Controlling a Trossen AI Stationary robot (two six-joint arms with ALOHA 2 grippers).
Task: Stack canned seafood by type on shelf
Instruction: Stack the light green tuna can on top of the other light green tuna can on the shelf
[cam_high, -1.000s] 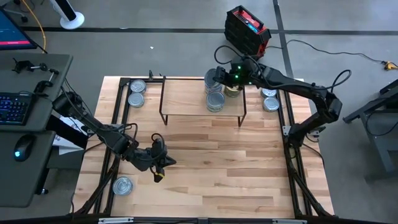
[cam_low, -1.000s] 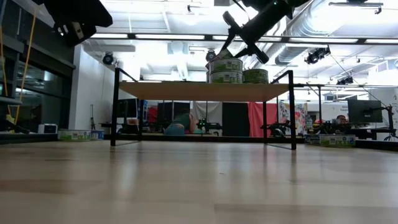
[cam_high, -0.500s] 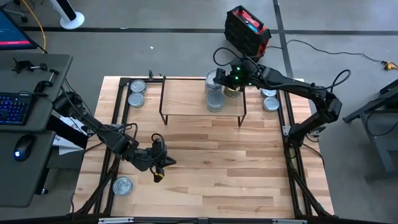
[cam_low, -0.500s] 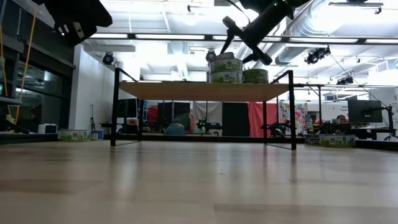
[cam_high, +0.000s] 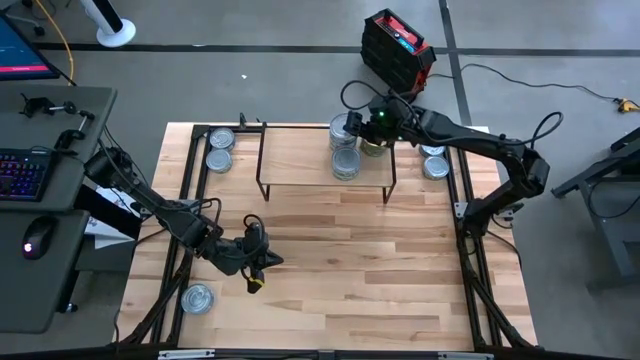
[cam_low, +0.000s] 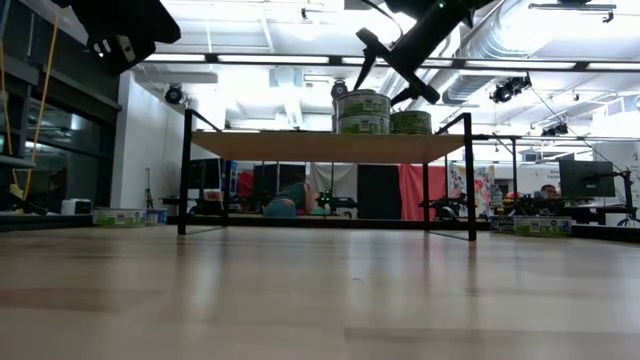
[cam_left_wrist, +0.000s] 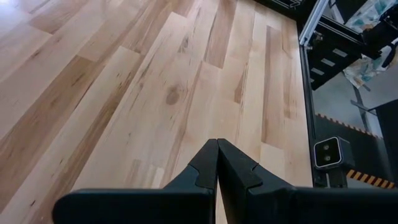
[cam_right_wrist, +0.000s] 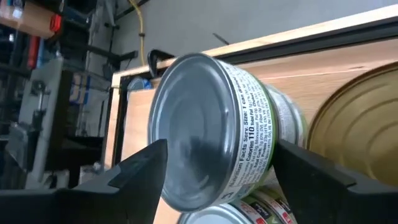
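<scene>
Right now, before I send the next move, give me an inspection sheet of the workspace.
Surface: wooden tabletop, bare in the middle.
Job's things: shelf carries tins at its right end: a stack of silver tins beside a gold tin. Loose tins: two left of the shelf, two right of it, one at the front left corner.
Clutter: nothing seen on the table.
Grippers: right gripper open, above the stack, fingers either side of the top tin. Left gripper shut, empty, held well above the front left of the table.
Cables: one across the floor beyond the table.
Surroundings: desk with keyboard at left; red-and-black case behind the table.
</scene>
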